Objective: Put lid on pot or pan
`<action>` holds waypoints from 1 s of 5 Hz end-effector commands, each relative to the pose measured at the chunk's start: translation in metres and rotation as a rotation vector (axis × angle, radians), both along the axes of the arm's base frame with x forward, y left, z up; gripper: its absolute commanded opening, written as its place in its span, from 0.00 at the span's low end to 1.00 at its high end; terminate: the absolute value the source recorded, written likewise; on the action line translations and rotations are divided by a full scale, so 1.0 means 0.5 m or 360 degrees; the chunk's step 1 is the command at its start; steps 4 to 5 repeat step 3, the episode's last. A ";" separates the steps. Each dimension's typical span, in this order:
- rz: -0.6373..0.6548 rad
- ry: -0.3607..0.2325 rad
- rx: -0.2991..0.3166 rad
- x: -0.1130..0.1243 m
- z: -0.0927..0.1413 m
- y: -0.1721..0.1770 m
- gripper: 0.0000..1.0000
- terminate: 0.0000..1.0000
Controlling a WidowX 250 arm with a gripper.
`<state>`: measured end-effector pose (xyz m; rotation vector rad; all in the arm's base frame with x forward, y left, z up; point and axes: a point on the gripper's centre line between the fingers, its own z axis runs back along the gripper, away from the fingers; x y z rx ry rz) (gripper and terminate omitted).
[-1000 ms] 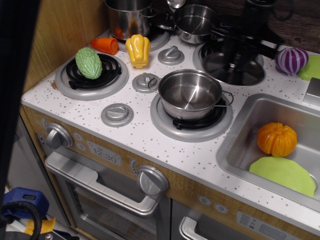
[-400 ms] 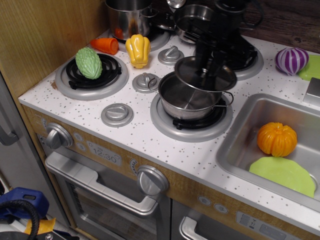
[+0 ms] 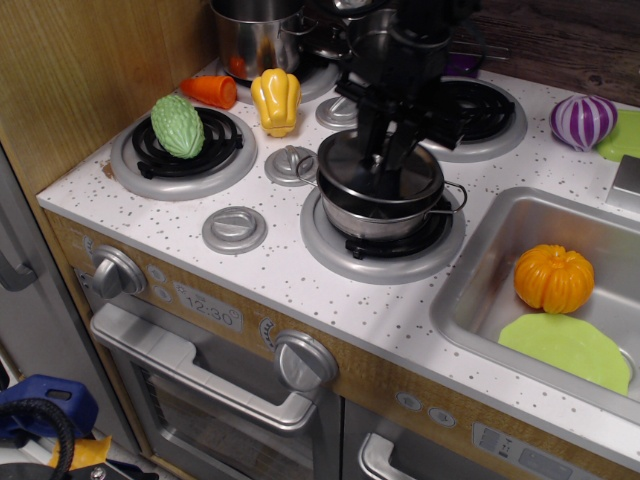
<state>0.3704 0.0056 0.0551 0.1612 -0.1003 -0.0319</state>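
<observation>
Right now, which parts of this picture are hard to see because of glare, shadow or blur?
In the only view, the black gripper is a dark, detail-poor shape; the lid and pot show reflections; the back of the stove sits in shadow.

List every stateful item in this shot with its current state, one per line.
Round dark-steel lid: held just above the pot, gripper over its knob.
Small shiny steel pot: not yet covered, on front-right burner.
Black gripper: at the lid's centre, holding it.
Oven door: closed.

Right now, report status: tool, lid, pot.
Tool down over the pot, shut on the lid knob. Lid hangs just above the pot's rim, roughly level. Nothing in the way.
</observation>
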 end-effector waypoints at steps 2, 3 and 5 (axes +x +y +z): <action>0.0021 -0.0205 -0.0040 0.004 0.035 0.012 1.00 0.00; 0.0021 -0.0205 -0.0040 0.004 0.035 0.012 1.00 1.00; 0.0021 -0.0205 -0.0040 0.004 0.035 0.012 1.00 1.00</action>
